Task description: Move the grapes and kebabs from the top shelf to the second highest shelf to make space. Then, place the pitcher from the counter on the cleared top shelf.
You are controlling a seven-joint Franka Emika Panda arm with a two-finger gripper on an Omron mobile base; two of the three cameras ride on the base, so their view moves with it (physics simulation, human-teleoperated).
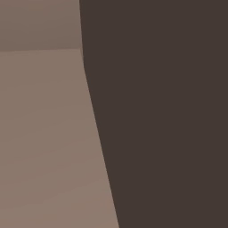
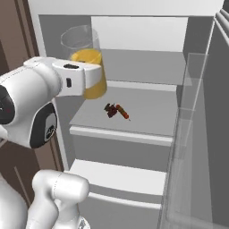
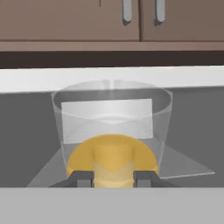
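Gripper (image 3: 113, 178) clamped round pitcher (image 3: 112, 131)

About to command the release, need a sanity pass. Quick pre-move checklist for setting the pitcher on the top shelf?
1. Claw shut on the pitcher: ok.
2. Pitcher upright, orange liquid level: ok.
3. Grapes and kebabs off the top shelf, lying on the second highest shelf: ok.
4. Fridge door open: ok.
5. Pitcher base resting on the top shelf: cannot tell.
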